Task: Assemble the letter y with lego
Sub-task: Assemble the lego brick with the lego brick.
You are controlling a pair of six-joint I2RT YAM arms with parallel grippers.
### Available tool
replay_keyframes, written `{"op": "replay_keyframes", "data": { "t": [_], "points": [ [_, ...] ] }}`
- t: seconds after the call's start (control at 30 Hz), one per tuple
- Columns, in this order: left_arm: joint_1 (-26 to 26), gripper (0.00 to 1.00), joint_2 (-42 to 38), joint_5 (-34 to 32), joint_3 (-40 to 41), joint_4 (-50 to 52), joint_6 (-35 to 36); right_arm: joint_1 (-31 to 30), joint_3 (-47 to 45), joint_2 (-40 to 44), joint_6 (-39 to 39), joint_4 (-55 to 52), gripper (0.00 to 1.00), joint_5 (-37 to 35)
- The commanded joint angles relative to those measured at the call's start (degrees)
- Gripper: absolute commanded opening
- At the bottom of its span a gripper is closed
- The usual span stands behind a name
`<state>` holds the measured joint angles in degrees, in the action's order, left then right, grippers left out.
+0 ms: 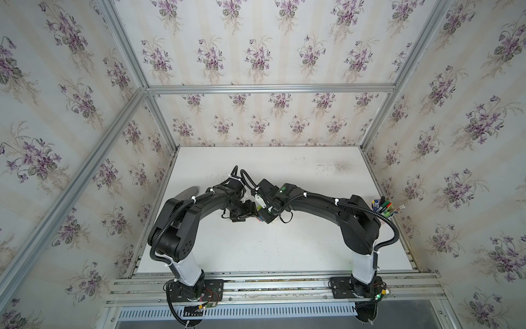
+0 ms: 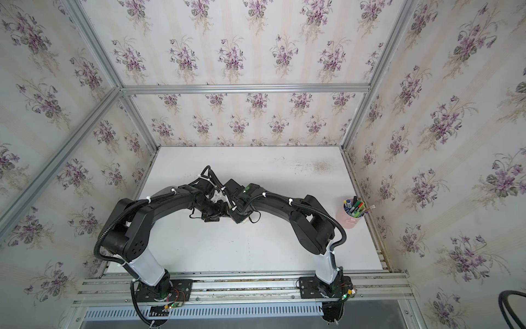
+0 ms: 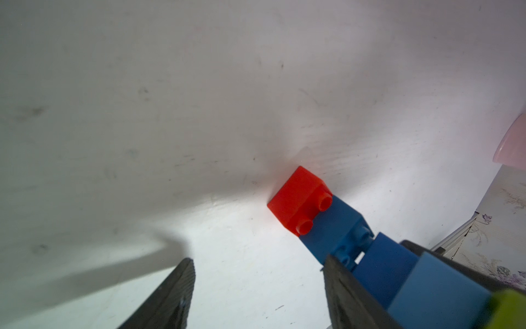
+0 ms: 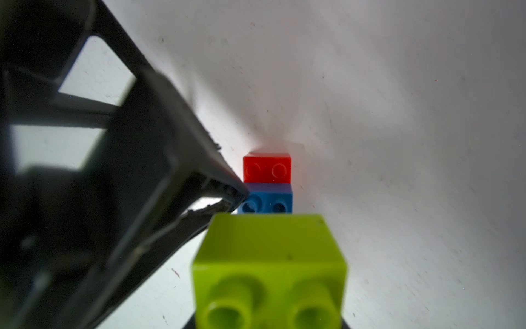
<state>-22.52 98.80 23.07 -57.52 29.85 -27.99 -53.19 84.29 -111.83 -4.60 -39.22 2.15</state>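
Red brick [image 3: 296, 196], dark blue bricks [image 3: 336, 225], lime green brick [image 4: 270, 250], violet-flowered wallpaper [image 1: 256, 57]

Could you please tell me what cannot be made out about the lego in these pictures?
Joined plastic lego bricks: both top views, mostly covered by the arms' wrists.
Lime green studded brick: left wrist view, blurred and cut off by the corner.
Light blue long brick: right wrist view, hidden behind the green one.

Red brick [image 3: 296, 199] and lime brick [image 4: 270, 256] look glossy smooth plastic, the tabletop [image 3: 170, 114] matt and scuffed.
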Motion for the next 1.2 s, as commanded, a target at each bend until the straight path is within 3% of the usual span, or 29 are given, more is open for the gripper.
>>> {"op": "replay_keyframes", "data": {
  "t": [0.0,1.17],
  "points": [
    [-0.04,0.72,0.34,-4.02,0.48,2.76,0.35,-0.25,0.27,-0.75,0.11,-1.21,0.23,-0.35],
    [-0.06,0.72,0.29,-3.56,1.09,2.32,-0.14,-0.93,8.59,-7.44,-1.64,-10.37,0.22,-5.23]
  ]
}}
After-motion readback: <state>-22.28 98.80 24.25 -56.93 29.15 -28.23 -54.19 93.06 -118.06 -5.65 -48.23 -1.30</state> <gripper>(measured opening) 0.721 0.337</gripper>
